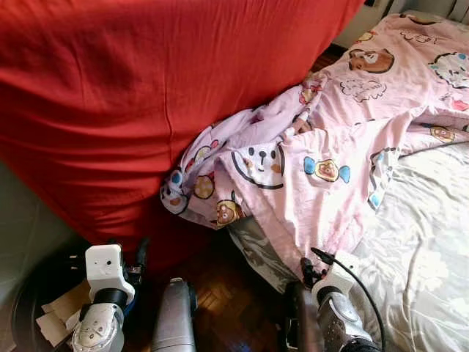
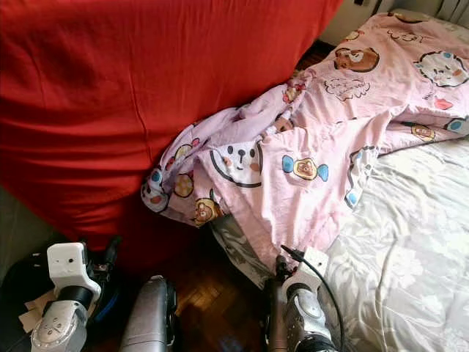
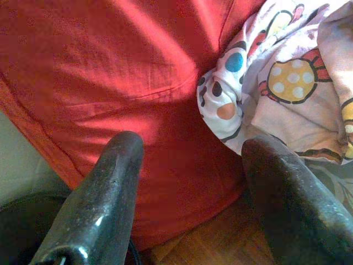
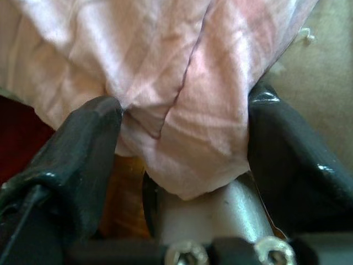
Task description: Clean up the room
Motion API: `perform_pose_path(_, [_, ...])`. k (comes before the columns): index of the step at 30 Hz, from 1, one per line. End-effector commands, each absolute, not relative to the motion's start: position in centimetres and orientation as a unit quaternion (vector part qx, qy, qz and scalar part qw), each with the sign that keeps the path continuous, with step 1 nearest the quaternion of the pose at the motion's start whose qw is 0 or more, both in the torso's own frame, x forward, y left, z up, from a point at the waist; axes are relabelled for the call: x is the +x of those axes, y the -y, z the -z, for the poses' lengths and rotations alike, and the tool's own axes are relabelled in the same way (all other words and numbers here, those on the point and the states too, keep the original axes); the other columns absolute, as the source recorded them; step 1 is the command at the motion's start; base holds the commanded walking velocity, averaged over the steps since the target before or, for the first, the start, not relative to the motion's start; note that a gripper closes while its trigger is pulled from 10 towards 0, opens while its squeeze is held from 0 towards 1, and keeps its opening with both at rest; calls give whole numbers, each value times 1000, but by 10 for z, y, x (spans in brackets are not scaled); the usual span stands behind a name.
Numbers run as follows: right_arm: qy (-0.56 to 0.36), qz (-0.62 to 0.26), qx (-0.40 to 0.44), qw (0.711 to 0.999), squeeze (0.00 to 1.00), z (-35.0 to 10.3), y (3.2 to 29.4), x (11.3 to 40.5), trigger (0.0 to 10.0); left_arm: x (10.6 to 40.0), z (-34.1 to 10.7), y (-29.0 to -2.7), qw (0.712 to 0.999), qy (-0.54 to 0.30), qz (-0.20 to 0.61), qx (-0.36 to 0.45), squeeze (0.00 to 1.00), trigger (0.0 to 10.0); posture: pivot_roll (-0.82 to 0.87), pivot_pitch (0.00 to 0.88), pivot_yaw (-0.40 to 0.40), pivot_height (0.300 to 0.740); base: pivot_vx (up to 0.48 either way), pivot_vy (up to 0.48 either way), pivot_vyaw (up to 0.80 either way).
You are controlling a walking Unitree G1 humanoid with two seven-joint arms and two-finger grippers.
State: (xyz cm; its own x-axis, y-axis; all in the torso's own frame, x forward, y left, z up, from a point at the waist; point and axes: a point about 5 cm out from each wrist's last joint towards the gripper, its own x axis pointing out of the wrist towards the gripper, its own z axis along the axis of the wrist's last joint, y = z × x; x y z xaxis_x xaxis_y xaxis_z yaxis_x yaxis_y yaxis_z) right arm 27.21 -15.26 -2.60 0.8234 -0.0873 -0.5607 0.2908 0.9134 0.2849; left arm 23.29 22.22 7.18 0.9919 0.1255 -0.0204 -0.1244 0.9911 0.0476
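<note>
- A pink blanket (image 1: 344, 147) printed with cartoon animals lies crumpled across the bed (image 1: 432, 249), its lower edge hanging over the bed's near side toward the wooden floor (image 1: 220, 293).
- The blanket's bunched corner presses against a large red cloth (image 1: 146, 95) that hangs beside the bed.
- The right gripper (image 4: 182, 143) is at the blanket's hanging edge; its 2 fingers (image 4: 83, 149) are spread wide, with a fold of pink fabric lying between them, not pinched.
- The left gripper (image 3: 193, 182) is low beside the bed, facing the red cloth and the blanket's corner, its 2 fingers (image 3: 105, 187) wide apart and holding nothing.
</note>
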Motion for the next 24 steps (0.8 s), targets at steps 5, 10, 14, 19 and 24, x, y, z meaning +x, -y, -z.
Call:
perform_pose_path(5, [-318,117,166,926,0,37,155,260,10000,230,-66,-223,997,-29,-66,31,0,10000,87,243,14,580,0,0,0])
perform_pose_path(10, [-316,117,171,926,0,37,156,260,10000,229,-64,-222,997,-30,-66,30,0,10000,86,245,15,580,0,0,0])
perform_pose_path(14, [-324,113,156,926,0,37,155,261,0,229,-64,-222,997,-30,-67,30,0,10000,89,245,15,580,0,0,0])
perform_pose_path(19, [-320,108,159,928,0,35,153,263,0,227,-63,-223,997,-33,-70,30,0,10000,91,247,13,580,0,0,0])
perform_pose_path(24, [-322,106,151,929,0,36,153,263,0,226,-61,-222,996,-35,-71,30,0,10000,92,247,13,580,0,0,0])
